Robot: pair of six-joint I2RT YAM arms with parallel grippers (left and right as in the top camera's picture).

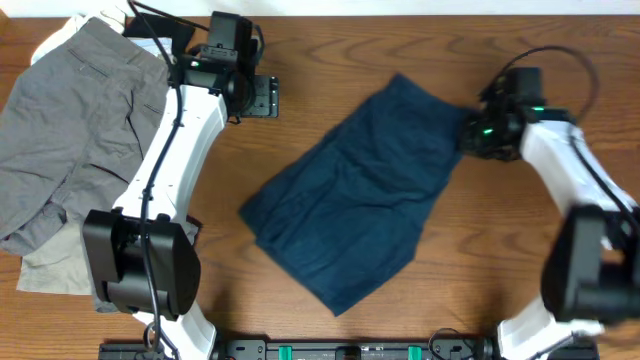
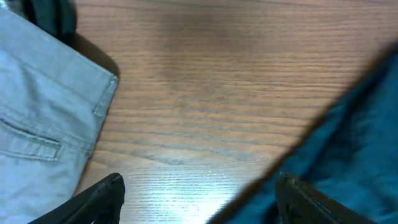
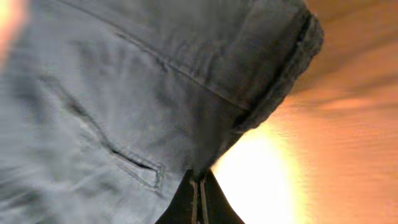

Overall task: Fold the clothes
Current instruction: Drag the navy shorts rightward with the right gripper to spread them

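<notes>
We see the navy shorts [image 1: 350, 190] lying spread out and slanted in the middle of the wooden table [image 1: 450, 290]. The right gripper [image 1: 470, 130] sits at their upper right corner. In the right wrist view its fingers [image 3: 199, 199] are pressed together on the edge of the cloth, beside a welt pocket. The left gripper [image 1: 262, 97] is over bare wood with its jaws wide apart and nothing between them. It lies between the navy shorts and the grey shorts [image 1: 70, 130], which lie at the table's left on a beige garment [image 1: 50, 270].
</notes>
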